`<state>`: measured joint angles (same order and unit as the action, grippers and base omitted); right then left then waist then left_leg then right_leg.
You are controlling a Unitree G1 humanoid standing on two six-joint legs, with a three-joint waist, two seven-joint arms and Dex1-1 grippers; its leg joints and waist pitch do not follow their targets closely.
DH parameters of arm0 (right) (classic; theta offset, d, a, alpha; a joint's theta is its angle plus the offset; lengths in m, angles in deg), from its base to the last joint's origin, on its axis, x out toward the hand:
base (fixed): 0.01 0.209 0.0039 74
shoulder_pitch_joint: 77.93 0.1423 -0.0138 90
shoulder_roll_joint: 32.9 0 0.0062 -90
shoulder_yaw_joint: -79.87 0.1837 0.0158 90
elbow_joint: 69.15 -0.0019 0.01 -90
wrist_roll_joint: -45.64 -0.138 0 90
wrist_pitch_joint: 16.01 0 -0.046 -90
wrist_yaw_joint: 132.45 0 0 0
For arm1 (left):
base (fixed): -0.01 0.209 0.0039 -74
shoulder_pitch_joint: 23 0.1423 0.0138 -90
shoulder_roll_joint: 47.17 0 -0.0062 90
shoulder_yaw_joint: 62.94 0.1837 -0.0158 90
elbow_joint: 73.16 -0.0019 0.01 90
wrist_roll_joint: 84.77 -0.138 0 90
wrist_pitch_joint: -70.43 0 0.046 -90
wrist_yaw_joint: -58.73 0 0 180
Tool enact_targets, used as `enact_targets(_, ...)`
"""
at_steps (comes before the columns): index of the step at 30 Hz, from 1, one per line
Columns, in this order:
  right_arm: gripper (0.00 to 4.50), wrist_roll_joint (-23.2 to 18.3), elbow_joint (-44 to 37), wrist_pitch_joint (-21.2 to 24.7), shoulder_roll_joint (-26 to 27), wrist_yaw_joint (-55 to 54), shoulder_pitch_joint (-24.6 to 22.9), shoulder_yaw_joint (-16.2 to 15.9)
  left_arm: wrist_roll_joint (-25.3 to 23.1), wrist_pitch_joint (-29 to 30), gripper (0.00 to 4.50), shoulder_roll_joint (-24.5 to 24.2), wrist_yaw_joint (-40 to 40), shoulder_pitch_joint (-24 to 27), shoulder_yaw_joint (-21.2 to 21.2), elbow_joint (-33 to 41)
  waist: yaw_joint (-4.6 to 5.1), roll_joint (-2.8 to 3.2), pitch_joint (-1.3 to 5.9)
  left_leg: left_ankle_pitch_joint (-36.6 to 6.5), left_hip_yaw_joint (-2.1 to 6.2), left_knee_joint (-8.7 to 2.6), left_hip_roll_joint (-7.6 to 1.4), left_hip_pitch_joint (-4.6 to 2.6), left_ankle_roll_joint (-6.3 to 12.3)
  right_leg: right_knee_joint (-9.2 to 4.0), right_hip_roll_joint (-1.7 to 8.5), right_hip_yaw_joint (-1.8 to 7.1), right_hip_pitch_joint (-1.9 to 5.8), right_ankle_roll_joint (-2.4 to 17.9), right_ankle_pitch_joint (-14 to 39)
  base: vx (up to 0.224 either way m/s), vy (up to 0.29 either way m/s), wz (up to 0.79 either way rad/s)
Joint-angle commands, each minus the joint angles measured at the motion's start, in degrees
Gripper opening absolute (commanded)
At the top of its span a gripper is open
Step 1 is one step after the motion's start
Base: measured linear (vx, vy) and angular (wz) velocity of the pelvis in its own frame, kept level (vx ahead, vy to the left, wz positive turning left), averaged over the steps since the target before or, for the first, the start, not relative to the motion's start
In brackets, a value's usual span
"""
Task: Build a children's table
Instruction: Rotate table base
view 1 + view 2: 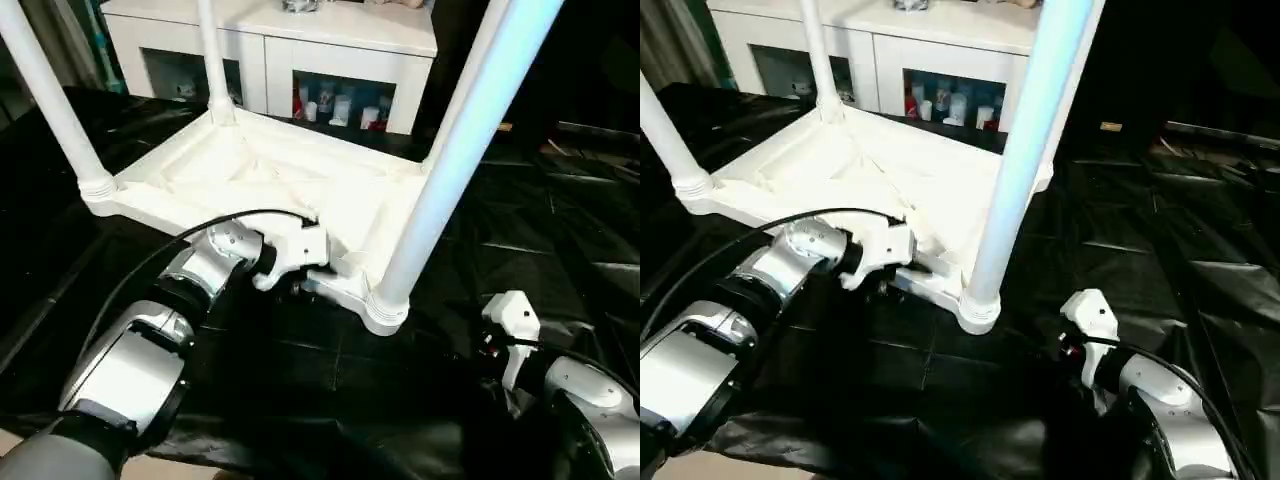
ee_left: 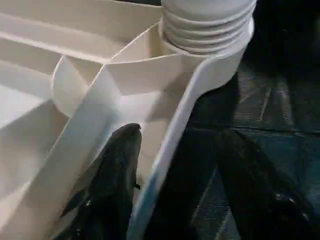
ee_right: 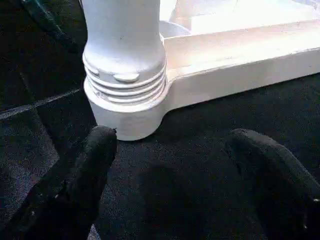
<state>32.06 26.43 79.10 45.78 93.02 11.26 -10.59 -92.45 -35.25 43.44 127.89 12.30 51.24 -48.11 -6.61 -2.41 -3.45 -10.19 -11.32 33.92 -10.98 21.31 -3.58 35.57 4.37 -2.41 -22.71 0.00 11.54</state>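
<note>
Head views: the children's table (image 1: pixel 270 175) lies upside down on the black cloth (image 1: pixel 560 240), legs up. Left wrist view: the left gripper (image 2: pixel 175 185) straddles its rim, 1 finger inside. Right wrist view: the right gripper (image 3: pixel 170 185) gapes empty before the near corner socket (image 3: pixel 127 107).

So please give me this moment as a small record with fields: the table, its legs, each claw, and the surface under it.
table: children's table lies upside down, ribbed underside up
legs: four legs visible, upright in corner sockets; nearest leg seated in its socket
left claw: left claw open, straddling the table's rim near that corner, one finger inside the rim, the other outside
right claw: right claw open, holding nothing, low over the cloth facing the nearest socket
surface: black cloth on the work table
background: white cabinet behind
</note>
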Motion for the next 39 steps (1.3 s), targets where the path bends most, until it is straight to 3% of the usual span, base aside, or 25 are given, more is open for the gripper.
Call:
enact_targets(1,3.99,0.05,-1.53,0.99,-0.92,0.18,-0.05,0.71,-1.88,-1.83,2.28,0.28,-1.44,-2.39,0.76,-1.65,-0.26,-0.05,3.86,-11.80,1.38,-3.71,-2.34,-0.91,3.86,-4.19,4.16,2.18,3.07,14.35,3.36,0.000,0.000,0.00)
enact_targets(4,3.99,0.07,-1.61,1.06,-0.96,0.15,-0.10,0.69,-2.38,-2.17,2.19,0.39,-1.95,-2.65,0.82,-2.21,-0.34,-0.08,3.83,-11.26,1.39,-3.67,-2.35,-0.84,4.08,-4.12,4.32,2.17,3.14,14.52,3.10,0.000,0.000,0.00)
enact_targets(5,3.99,-0.02,-1.89,1.19,-0.88,0.09,-0.27,0.64,-3.34,-2.40,1.93,0.76,-3.74,-3.16,0.78,-3.35,-0.31,0.04,3.87,-11.37,1.35,-3.61,-2.34,-0.86,4.14,-4.18,4.23,2.17,3.10,14.55,3.11,0.000,0.000,0.00)
enact_targets(8,3.99,-0.06,-2.20,1.29,-0.88,0.01,-0.57,0.47,-4.49,-2.44,1.87,1.00,-4.33,-3.67,1.05,-4.62,-0.31,0.13,3.88,-11.27,1.44,-3.65,-2.34,-0.87,4.17,-4.16,4.23,2.15,3.17,14.26,3.26,0.000,0.000,0.00)
enact_targets(13,3.99,0.11,-2.35,1.36,-1.09,-0.04,-0.77,0.19,-6.73,-1.89,1.24,0.69,-3.84,-3.93,2.75,-6.11,-0.28,-0.01,3.85,-11.95,1.48,-3.72,-2.41,-0.90,3.77,-4.31,4.32,2.16,3.14,14.23,4.64,0.000,0.000,0.00)
enact_targets(17,3.99,0.07,-2.08,1.31,-1.00,-0.23,-0.29,0.40,-7.13,-0.82,1.00,0.89,-4.90,-4.36,2.45,-7.03,-0.26,-0.03,3.84,-11.47,1.43,-3.65,-2.36,-0.89,4.08,-4.24,4.31,2.16,3.14,14.55,3.75,0.000,0.000,0.00)
enact_targets(19,3.99,0.20,-2.03,1.29,-0.86,-0.39,-0.07,0.32,-6.86,2.90,0.88,1.20,-5.37,-4.97,1.58,-7.70,-0.23,0.20,3.83,-11.71,1.46,-3.71,-2.41,-0.93,3.93,-4.28,4.33,2.15,3.12,14.74,3.94,0.000,0.000,0.00)
enact_targets(25,3.99,0.55,-1.88,1.11,-0.54,-0.75,-0.26,0.05,-7.80,10.94,0.61,0.56,-1.57,-4.49,2.33,-7.66,0.34,0.04,3.58,-12.76,1.56,-3.87,-2.16,-0.73,3.54,-4.71,4.39,2.07,3.33,14.19,7.57,0.000,0.000,0.00)
enact_targets(29,3.99,0.93,-1.77,1.14,-0.43,-1.06,-0.34,-0.20,-9.45,15.52,0.45,-0.59,0.25,-1.69,3.83,-6.13,0.79,0.10,3.34,-13.83,1.64,-4.13,-2.10,-0.61,3.38,-5.19,4.33,1.94,3.27,13.25,11.76,0.000,0.000,0.00)
enact_targets(31,3.99,0.99,-1.67,1.15,-0.41,-1.13,-0.23,-0.23,-9.49,16.30,0.35,-0.66,0.07,-1.12,3.63,-5.81,0.83,0.14,3.01,-16.07,1.65,-4.34,-2.11,-1.08,3.01,-6.07,4.54,1.89,3.04,11.89,18.56,0.000,0.000,0.00)
enact_targets(32,3.99,1.01,-1.59,1.19,-0.38,-1.16,-0.11,-0.23,-9.19,17.26,0.30,-0.65,0.04,-0.52,3.19,-4.95,0.88,-0.17,2.91,-16.95,1.75,-4.55,-2.12,-1.19,2.68,-6.42,4.60,1.83,3.14,10.82,22.01,0.000,0.000,0.00)
enact_targets(33,3.99,0.95,-1.56,1.33,-0.22,-1.12,0.07,-0.36,-7.84,18.95,0.30,-0.45,-0.63,0.66,1.88,-2.82,0.87,-0.06,2.90,-17.02,1.87,-4.66,-2.11,-1.20,2.53,-6.47,4.64,1.79,3.17,10.32,23.24,0.000,0.000,0.00)
enact_targets(34,3.99,0.80,-1.60,1.50,-0.01,-1.06,0.22,-0.49,-6.53,20.83,0.26,-0.20,-1.62,1.69,0.54,-0.72,0.98,-0.01,3.02,-16.53,2.02,-4.89,-2.22,-1.01,2.43,-6.39,4.62,1.73,3.39,10.19,22.95,0.000,0.000,0.00)
enact_targets(35,3.99,0.64,-1.64,1.65,0.07,-0.96,0.33,-0.51,-5.64,22.19,0.23,0.02,-2.31,2.28,-0.35,0.67,1.09,-0.56,3.17,-15.98,1.92,-4.90,-2.31,-0.99,2.53,-6.16,4.48,1.72,3.35,10.51,21.35,0.000,0.000,0.00)
enact_targets(36,3.99,0.64,-1.64,1.65,0.07,-0.96,0.33,-0.51,-5.64,22.19,0.19,0.02,-2.31,2.28,-0.35,0.67,0.90,-0.11,3.17,-16.47,1.81,-4.72,-2.29,-1.44,2.81,-6.32,4.55,1.84,2.84,10.74,21.55,0.000,0.000,0.00)
enact_targets(38,3.99,0.31,-1.81,1.98,0.38,-0.72,0.65,-0.84,-3.86,23.15,0.17,0.00,-2.52,4.66,-1.86,5.36,1.01,-0.36,3.14,-16.54,1.73,-4.72,-2.24,-1.29,2.97,-6.39,4.49,1.84,2.87,10.87,21.75,0.000,0.000,0.00)
enact_targets(39,3.99,-0.26,-2.12,2.51,0.86,-0.37,0.99,-1.16,-2.63,24.63,0.15,-0.24,-2.28,7.13,-2.78,9.95,0.90,-0.20,3.27,-16.37,1.84,-4.77,-2.47,-1.41,2.87,-6.16,4.66,1.88,2.92,11.25,21.04,0.000,0.000,0.00)
